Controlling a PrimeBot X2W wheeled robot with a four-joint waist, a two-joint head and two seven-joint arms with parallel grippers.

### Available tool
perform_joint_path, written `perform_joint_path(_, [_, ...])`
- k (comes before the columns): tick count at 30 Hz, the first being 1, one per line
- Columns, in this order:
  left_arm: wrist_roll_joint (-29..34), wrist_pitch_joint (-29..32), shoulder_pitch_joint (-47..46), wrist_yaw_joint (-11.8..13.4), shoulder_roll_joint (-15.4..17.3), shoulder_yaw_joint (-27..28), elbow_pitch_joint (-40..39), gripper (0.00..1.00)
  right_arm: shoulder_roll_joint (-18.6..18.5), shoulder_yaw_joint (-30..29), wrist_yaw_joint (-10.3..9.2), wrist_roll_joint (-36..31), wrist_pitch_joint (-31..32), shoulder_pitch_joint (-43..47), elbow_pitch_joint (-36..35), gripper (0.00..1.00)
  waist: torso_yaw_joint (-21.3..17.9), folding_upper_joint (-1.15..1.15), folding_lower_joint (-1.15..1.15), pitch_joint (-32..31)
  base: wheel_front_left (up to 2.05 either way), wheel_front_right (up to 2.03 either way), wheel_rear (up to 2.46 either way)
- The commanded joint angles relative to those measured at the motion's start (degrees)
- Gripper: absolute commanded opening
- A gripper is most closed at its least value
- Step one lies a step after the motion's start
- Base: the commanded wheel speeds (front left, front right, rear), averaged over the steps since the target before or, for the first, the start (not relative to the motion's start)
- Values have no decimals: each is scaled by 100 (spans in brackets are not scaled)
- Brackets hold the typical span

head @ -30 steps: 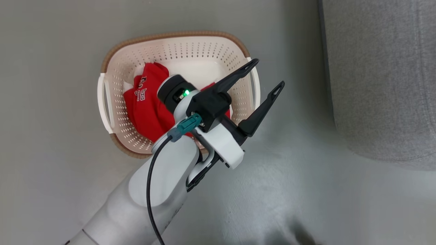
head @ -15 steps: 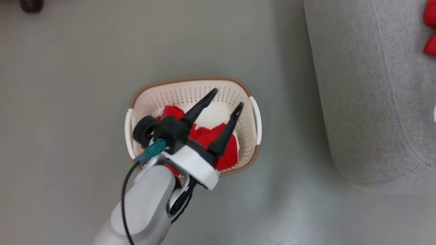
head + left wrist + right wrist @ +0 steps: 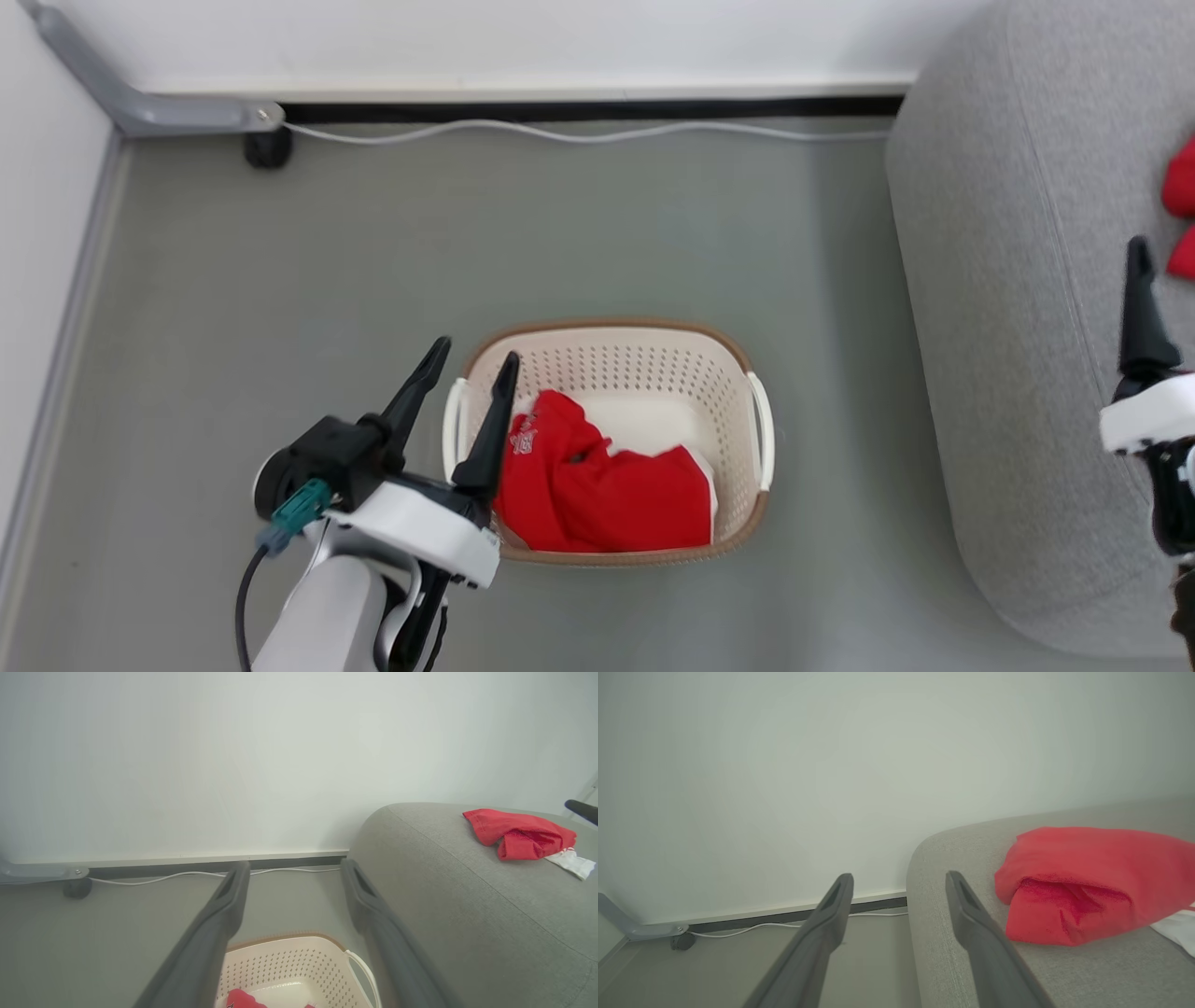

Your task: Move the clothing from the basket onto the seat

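- Grey floor [image 3: 280, 280] runs up to a white wall [image 3: 560, 37], with a cable [image 3: 560, 135] along its foot; the basket [image 3: 607, 359] stands on the floor near the sofa [image 3: 1008, 373], so the carry between them is short.
- One red garment [image 3: 597, 490] lies crumpled in the basket's near half, lettering up, bare bottom behind it; nothing grips it, so it looks ready for picking.
- Another red piece [image 3: 1083, 882] rests on the sofa cushion, white cloth at its edge; that share of the job appears done.
- The left pincer [image 3: 474, 353] hangs raised over the basket's left side, fingers towards the wall, spread wide and empty; it is drawing up and away from the garment.
- The right pincer [image 3: 899, 877] sits over the sofa's edge, beside the piece there but apart from it; spread wide, holding nothing.
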Motion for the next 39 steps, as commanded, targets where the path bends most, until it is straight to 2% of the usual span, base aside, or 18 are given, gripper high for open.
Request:
perform_joint_path(1, [68, -29, 50, -5, 44, 240, -164, 100, -69, 142, 23, -50, -34, 144, -179, 100, 221, 0, 0, -257, 0, 0, 0])
perform_joint_path(9, [214, -29, 544, -5, 62, 779, -139, 100, 135, 491, 23, -136, -34, 558, -402, 100, 394, 0, 0, -725, 0, 0, 0])
perform_joint_path(22, [608, -29, 1225, -5, 31, 1671, -48, 100, 439, 838, 23, -328, -34, 1352, -683, 100, 450, 0, 0, -1436, 0, 0, 0])
perform_joint_path(39, [628, -29, 1610, -4, 6, 1898, -146, 100, 744, 721, 23, -571, -34, 1909, -1187, 100, 415, 0, 0, -1613, 0, 0, 0])
